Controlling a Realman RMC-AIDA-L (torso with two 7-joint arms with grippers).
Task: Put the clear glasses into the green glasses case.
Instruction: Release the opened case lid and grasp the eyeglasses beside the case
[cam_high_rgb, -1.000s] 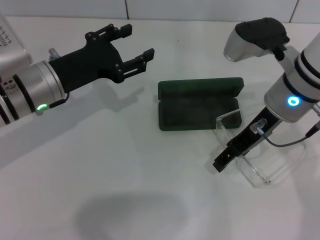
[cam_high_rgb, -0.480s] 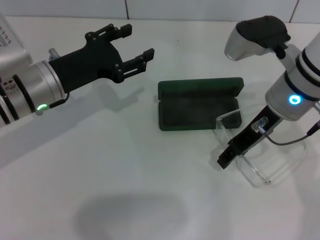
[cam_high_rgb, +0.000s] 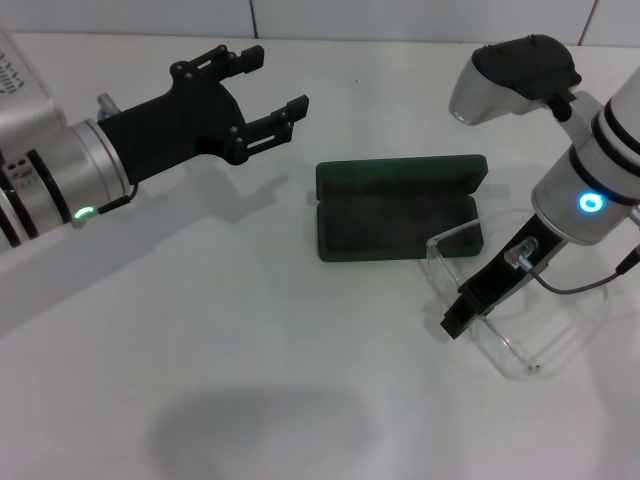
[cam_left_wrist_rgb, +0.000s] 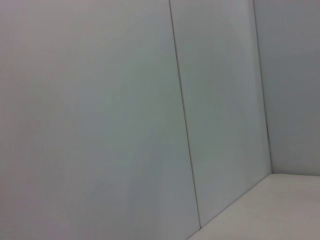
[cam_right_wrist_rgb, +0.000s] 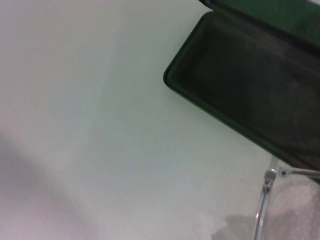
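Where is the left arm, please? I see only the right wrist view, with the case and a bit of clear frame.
Observer: The left gripper hovers open above the table, to the left of the green glasses case and touching nothing.
Operator: Thank you. Is anything in the case?
Observer: No, its whole tray is bare, with the lid open on the far side.
Operator: Where are the glasses overall?
Observer: The clear glasses lie outside the case by its front right corner, with the right gripper over them.
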